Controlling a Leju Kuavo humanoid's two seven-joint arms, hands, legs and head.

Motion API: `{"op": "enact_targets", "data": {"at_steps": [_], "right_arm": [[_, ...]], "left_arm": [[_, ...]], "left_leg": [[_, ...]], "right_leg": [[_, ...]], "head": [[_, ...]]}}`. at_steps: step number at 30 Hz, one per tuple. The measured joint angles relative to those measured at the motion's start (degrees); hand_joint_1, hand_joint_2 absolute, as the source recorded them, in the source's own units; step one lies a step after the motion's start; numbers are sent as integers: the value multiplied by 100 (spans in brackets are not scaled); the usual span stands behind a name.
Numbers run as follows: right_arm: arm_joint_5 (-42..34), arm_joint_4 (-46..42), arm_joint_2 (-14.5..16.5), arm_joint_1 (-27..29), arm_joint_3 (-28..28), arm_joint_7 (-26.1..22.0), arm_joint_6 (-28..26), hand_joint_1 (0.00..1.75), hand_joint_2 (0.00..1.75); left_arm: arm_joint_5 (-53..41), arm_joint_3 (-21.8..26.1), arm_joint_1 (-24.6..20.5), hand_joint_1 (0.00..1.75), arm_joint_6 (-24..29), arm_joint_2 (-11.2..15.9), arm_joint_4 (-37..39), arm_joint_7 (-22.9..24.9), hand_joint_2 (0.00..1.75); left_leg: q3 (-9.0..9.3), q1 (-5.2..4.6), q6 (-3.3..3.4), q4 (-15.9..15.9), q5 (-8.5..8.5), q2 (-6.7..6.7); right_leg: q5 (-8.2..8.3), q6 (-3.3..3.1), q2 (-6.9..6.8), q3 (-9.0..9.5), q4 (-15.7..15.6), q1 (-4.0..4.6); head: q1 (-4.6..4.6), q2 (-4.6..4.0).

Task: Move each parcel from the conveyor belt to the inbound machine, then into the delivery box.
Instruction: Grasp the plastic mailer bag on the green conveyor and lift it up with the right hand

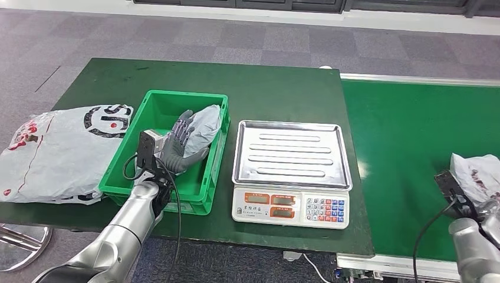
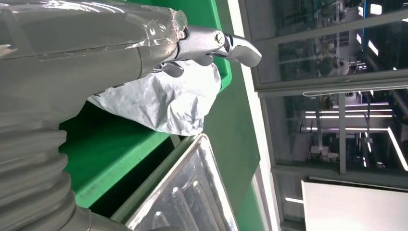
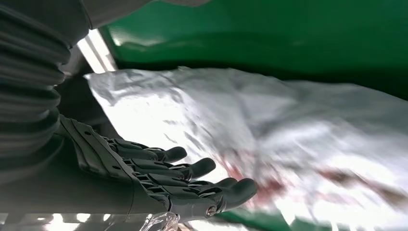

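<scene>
The big green table (image 1: 283, 88) holds a green box (image 1: 154, 100) on the left. A grey parcel (image 1: 206, 125) lies in its far right corner, under the left hand (image 1: 177, 144), fingers spread on it. On the belt (image 1: 413, 135), the right hand (image 3: 183, 180) is spread beside a white parcel (image 1: 477, 171). The smooth bag could slip from a loose grab.
</scene>
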Motion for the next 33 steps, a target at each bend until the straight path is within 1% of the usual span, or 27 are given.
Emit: {"op": "enact_targets", "data": {"at_steps": [14,20,33], "right_arm": [[422,412,-106,-217,0,645,1105,0,175],[474,468,-123,-233,0,682,1222,0,175],[487,517,-123,-263,0,692,1234,0,175]], "left_arm": [[78,1,-111,0,-8,-2,234,108,175],[78,1,-121,0,31,-2,263,163,175],[84,1,-125,0,41,-2,290,166,175]], "left_leg": [[17,0,0,-1,0,-1],[19,1,0,-1,-1,-1],[28,0,0,-1,-1,-1]], "right_leg": [[-1,0,-1,18,0,0],[-2,0,-1,20,0,1],[-3,0,-1,31,0,0]], "head": [[1,0],[-1,0],[1,0]]}}
